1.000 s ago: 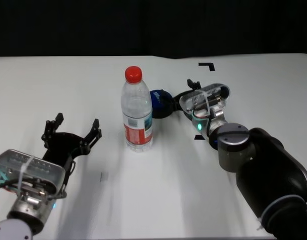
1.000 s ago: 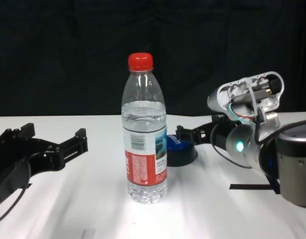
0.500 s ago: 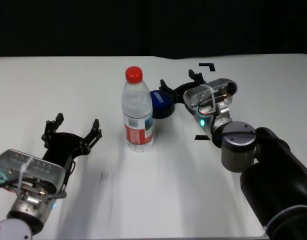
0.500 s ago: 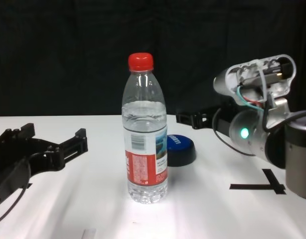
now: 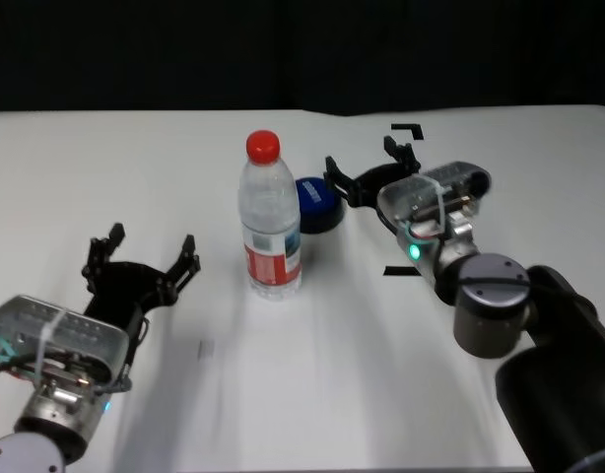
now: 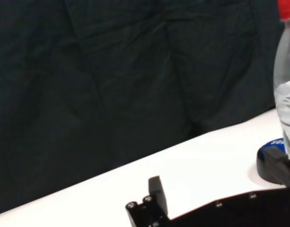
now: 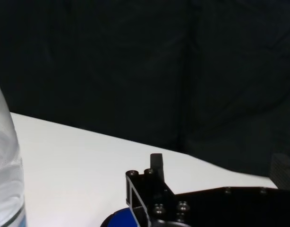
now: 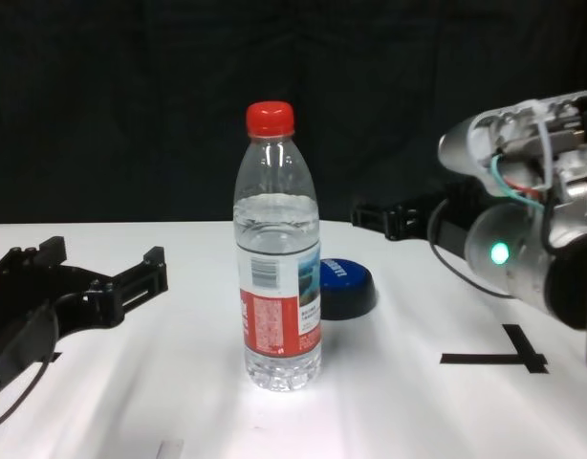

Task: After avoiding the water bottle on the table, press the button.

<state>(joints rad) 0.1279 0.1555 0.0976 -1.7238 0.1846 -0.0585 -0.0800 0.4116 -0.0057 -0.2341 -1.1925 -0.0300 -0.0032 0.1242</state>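
The water bottle (image 5: 271, 222), clear with a red cap, stands upright mid-table and also shows in the chest view (image 8: 279, 277). The button (image 5: 319, 203), a low blue-topped puck, sits just behind and to the right of it, seen too in the chest view (image 8: 343, 286). My right gripper (image 5: 362, 158) is open and empty. It hovers above the table just right of the button and does not touch it. My left gripper (image 5: 153, 239) is open and empty, held above the table to the left of the bottle. The right wrist view shows the button's blue top (image 7: 117, 220) under one finger.
The white table (image 5: 302, 374) has a black corner tape mark (image 5: 409, 129) behind my right gripper and a T-shaped mark (image 8: 494, 359) near my right forearm. A dark curtain backs the table's far edge.
My right gripper has lifted off the button and drawn back to the right and up. The bottle, the button and my left arm have not moved.
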